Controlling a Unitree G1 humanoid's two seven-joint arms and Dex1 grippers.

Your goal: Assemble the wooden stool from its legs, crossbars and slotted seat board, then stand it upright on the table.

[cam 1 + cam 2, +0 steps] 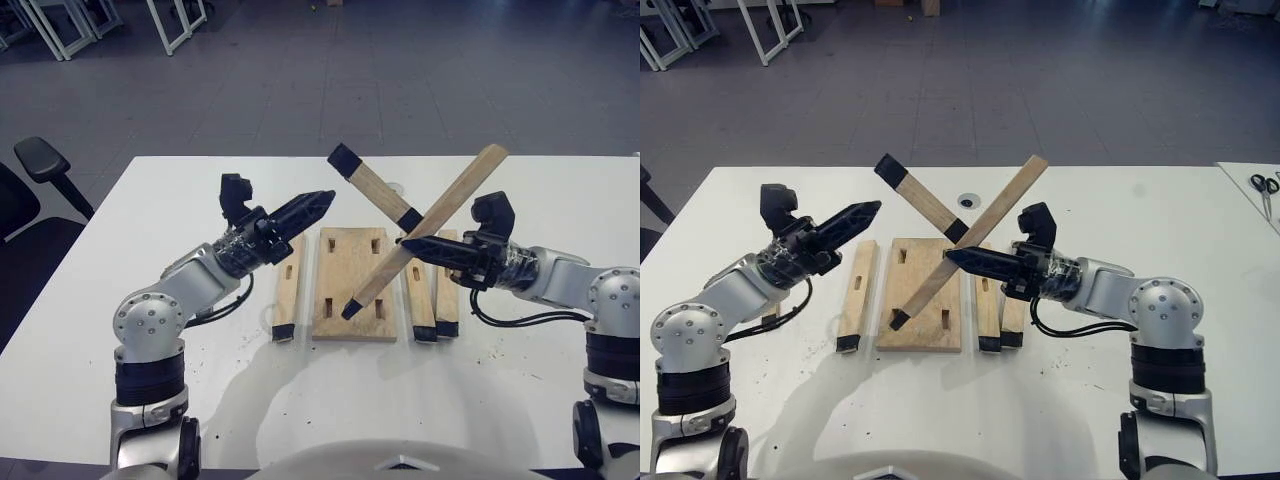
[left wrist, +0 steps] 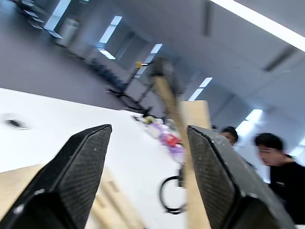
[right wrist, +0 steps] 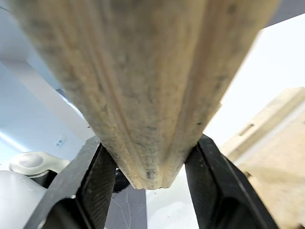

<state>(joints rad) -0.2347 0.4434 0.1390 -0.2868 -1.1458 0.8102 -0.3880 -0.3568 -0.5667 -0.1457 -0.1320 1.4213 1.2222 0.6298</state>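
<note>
I see a white table flecked with dark specks near me, pale wood seat board with darker slots, light-wood crossed legs with black end caps, flat leg black-tipped too, matte black left gripper and right gripper, dark grey floor

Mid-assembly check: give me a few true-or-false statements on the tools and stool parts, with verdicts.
1. The right tool grips the crossed pieces. True.
2. The left tool is shut on a leg. False: it is open and holds nothing.
3. The board lies flat on the table. True.
4. Two loose pieces lie left of the board. True: two pieces lie on its left, two pieces on its right.
</note>
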